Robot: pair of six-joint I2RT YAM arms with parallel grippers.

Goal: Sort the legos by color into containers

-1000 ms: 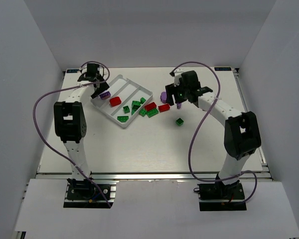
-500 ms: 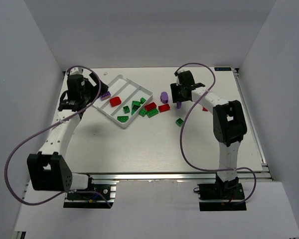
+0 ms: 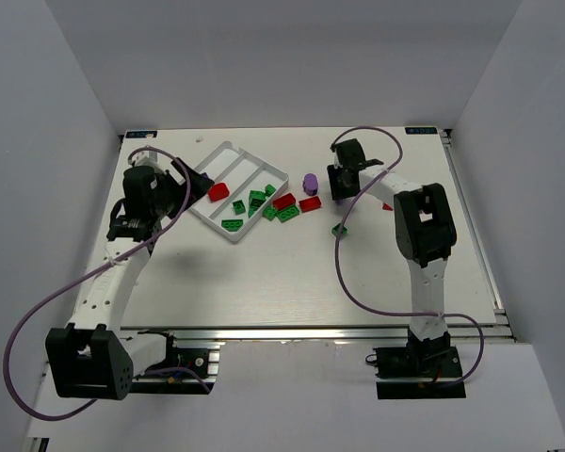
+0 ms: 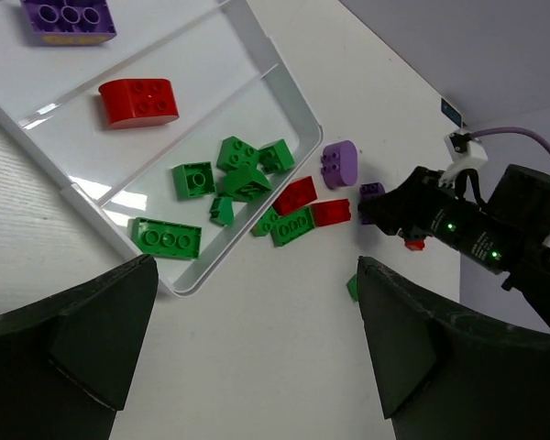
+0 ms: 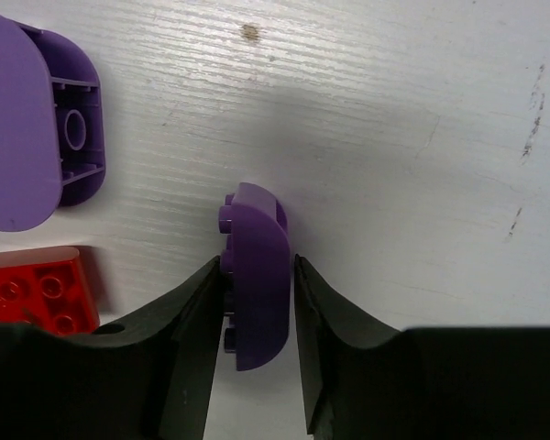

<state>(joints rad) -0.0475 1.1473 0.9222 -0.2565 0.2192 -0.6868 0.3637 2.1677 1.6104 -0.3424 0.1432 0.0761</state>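
Note:
The white tray (image 4: 289, 92) holds a purple lego (image 4: 69, 18) in its outer lane, a red one (image 4: 137, 101) in the middle lane and several green ones (image 4: 243, 174) in the third. My left gripper (image 4: 257, 275) hangs open and empty over the table by the tray's (image 3: 273, 169) near corner. My right gripper (image 5: 257, 275) is low on the table, its fingers (image 5: 188, 321) flanking a small purple rounded lego (image 5: 257, 293) standing on edge. The left finger meets its studs; a sliver of gap shows at the right finger. A larger purple lego (image 5: 23, 128) lies beside it.
Loose red legos (image 3: 284, 201) and green ones (image 3: 288, 214) lie against the tray's right side. A single green lego (image 3: 339, 229) and a red one (image 3: 388, 205) sit near the right arm. The right arm's purple cable (image 3: 344, 273) loops over the table.
The left arm has drawn back from the tray, leaving a purple lego in it. The right arm folded back and its gripper came down over the small purple lego.

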